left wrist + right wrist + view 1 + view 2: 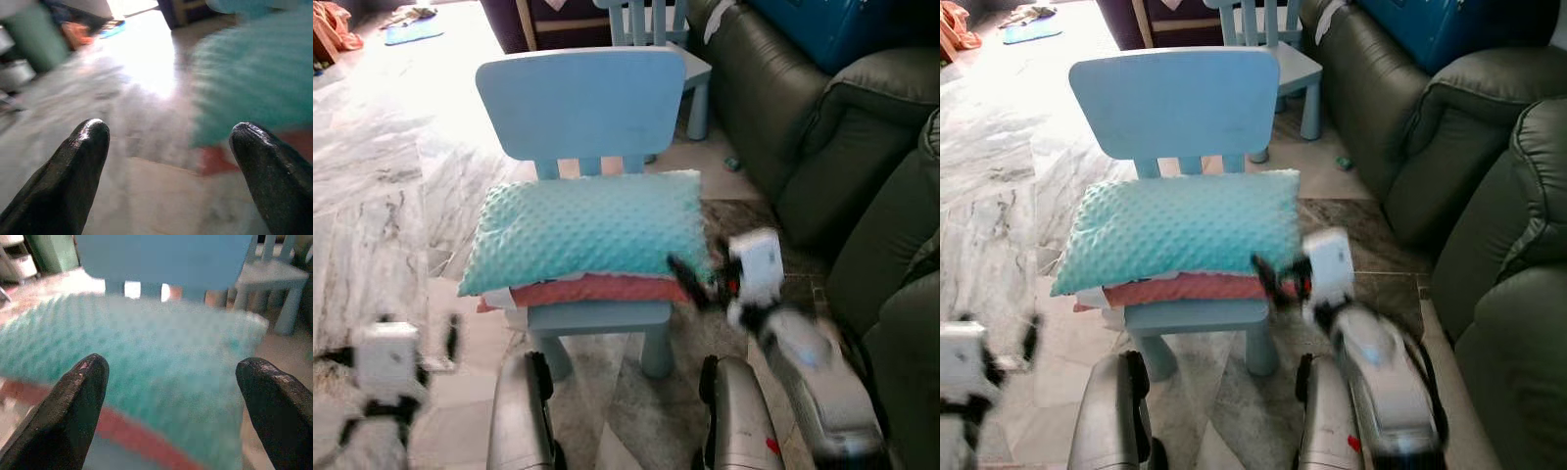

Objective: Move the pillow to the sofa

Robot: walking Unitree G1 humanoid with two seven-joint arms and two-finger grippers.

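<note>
Teal dotted pillow sits on a small blue chair, stacked over a reddish cushion. Right end effector is near its front right corner, fingers spread wide, gripping nothing. Left end effector hangs low by the chair's left side, also spread and empty, though it's pretty blurry. Pillow looks soft, light and squishy, so I'd pinch deep at both short ends. Dark green sofa is just right of the chair, with marble floor open on the left.
</note>
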